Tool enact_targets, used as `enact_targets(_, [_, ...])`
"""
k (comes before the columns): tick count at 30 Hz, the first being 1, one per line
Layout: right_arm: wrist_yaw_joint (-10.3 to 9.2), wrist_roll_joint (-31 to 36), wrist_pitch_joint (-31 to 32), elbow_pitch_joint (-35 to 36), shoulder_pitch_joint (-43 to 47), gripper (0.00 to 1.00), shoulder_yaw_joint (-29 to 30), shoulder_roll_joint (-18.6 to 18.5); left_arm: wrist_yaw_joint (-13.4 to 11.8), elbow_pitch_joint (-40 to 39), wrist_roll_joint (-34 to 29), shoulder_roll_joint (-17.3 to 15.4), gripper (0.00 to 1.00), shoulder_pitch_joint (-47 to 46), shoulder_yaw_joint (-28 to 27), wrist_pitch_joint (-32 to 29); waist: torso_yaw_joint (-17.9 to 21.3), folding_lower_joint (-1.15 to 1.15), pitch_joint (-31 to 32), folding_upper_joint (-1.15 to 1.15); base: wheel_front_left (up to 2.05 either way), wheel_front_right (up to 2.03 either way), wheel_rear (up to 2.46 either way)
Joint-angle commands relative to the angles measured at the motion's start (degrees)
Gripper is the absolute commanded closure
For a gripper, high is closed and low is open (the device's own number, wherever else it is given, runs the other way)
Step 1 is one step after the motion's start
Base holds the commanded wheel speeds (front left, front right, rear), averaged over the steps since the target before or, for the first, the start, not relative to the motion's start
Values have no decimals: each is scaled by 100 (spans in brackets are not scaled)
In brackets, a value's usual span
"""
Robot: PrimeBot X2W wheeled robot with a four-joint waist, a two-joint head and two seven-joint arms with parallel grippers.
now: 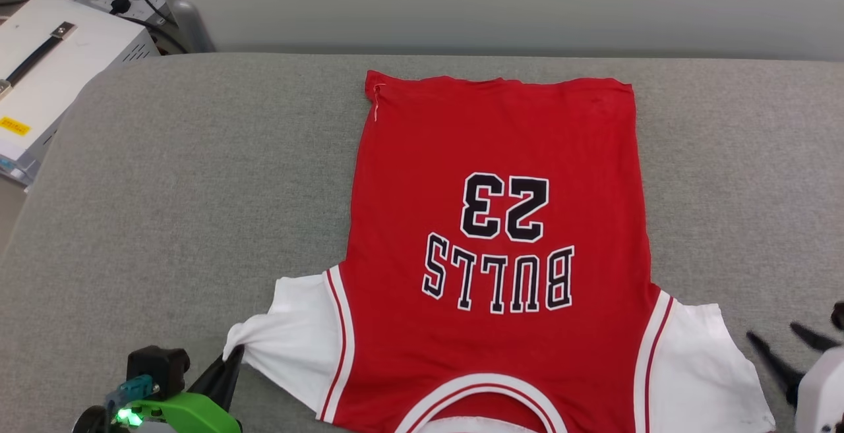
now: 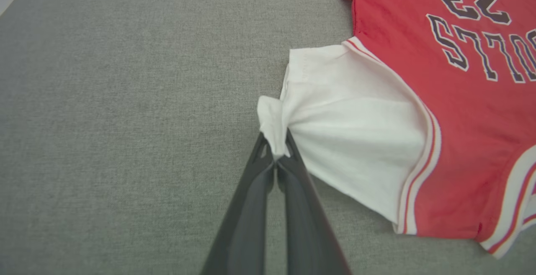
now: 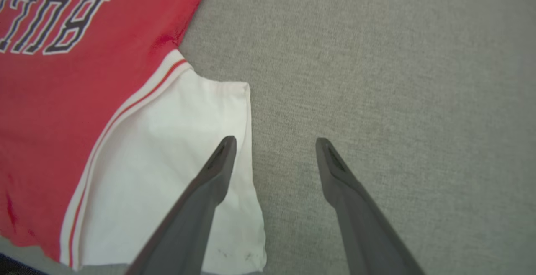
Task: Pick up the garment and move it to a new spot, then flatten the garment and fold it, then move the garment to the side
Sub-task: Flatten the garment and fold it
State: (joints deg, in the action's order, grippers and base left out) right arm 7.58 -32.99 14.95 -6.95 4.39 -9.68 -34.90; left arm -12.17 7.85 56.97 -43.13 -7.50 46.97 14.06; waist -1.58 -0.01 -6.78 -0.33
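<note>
The red T-shirt (image 1: 494, 156) lies spread face up on the grey fabric surface (image 1: 198, 189), collar at the near edge and hem at the far side, chest lettering reading upside down from the head view. The body looks smooth and square, so the placing and most of the flattening appear done. No fold has been made yet, and the move to the side is also left.

The left gripper (image 2: 275, 149) is clamped tight on the outer edge of the left sleeve (image 2: 356, 141). A small tuft of white cloth is bunched between its fingertips, and the sleeve is drawn into a taut cone toward the near left.

The right gripper (image 3: 276, 143) stands wide open and holds nothing. One finger hangs over the outer edge of the right sleeve (image 3: 176, 162), which lies flat, and the other over bare grey fabric just beside it. Whether either finger touches the cloth I cannot tell.
</note>
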Motion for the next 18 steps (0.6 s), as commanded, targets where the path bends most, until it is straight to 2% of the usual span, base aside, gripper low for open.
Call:
enact_targets(1, [-9, 87, -15, 210, -338, 0, 208, -78, -72, -86, -129, 35, 100, -177, -19, 13, -105, 1, -159, 33, 0, 0, 0])
enact_targets(6, [-9, 285, 167, 797, -1367, 0, 841, -243, -197, -447, -393, 97, 100, -415, -144, 52, -302, 1, -590, 33, 0, 0, 0])
enact_targets(9, [-9, 280, 597, 1007, -2196, 0, 1001, -287, -261, -698, -638, 131, 100, -610, -175, 65, -486, 1, -962, 33, 0, 0, 0])
enact_targets(14, [-9, 262, 1494, 737, -3674, 0, 788, -503, -310, -977, -918, 237, 100, -910, -255, 77, -776, 1, -1495, 33, 0, 0, 0])
enact_targets(18, [-9, -33, 2675, 152, -4742, 0, 421, -626, -310, -1139, -1132, 323, 100, -1130, -288, 83, -1007, 1, -1882, 33, 0, 0, 0])
